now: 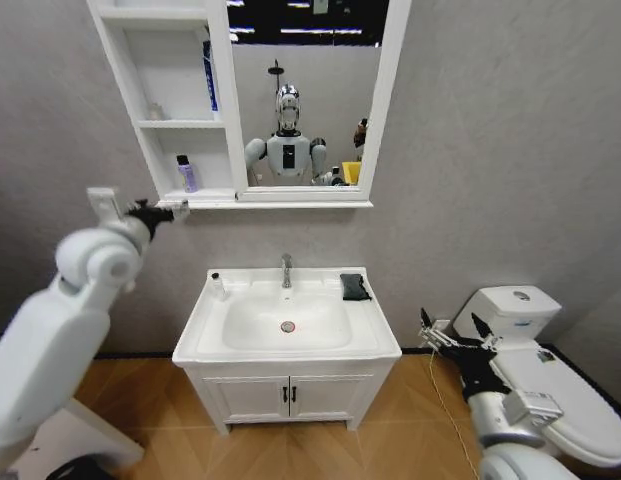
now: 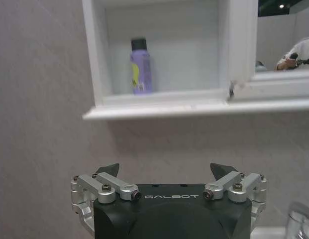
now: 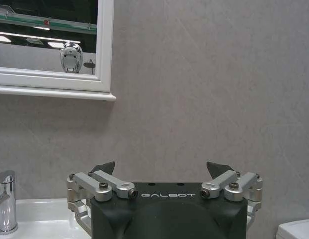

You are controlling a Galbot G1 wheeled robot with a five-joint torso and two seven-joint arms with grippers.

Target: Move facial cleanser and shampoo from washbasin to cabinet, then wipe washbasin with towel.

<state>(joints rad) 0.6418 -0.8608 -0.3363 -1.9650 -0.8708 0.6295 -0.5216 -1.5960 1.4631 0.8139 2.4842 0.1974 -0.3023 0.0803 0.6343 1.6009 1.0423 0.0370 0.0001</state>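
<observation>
With the purple bottle (image 1: 187, 173) already on the cabinet's (image 1: 173, 123) lowest shelf, upper left, left hand (image 1: 168, 210) hovers open below; small bottle (image 1: 217, 286) and towel (image 1: 354, 287) remain on washbasin (image 1: 375, 335). Right hand (image 1: 445, 338) idles open, lower right.

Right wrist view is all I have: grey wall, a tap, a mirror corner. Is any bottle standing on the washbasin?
Observer: Yes, a small white bottle with a black cap stands at the rear corner of the washbasin, on the robot's left.
Reviewer: And the towel?
Observer: The black towel lies folded on the rear rim at the opposite side, right of the tap.
Reviewer: Where is the left gripper?
Observer: The left gripper hangs high with its fingers open, just below the bottom shelf of the cabinet, where a purple bottle stands.
</observation>
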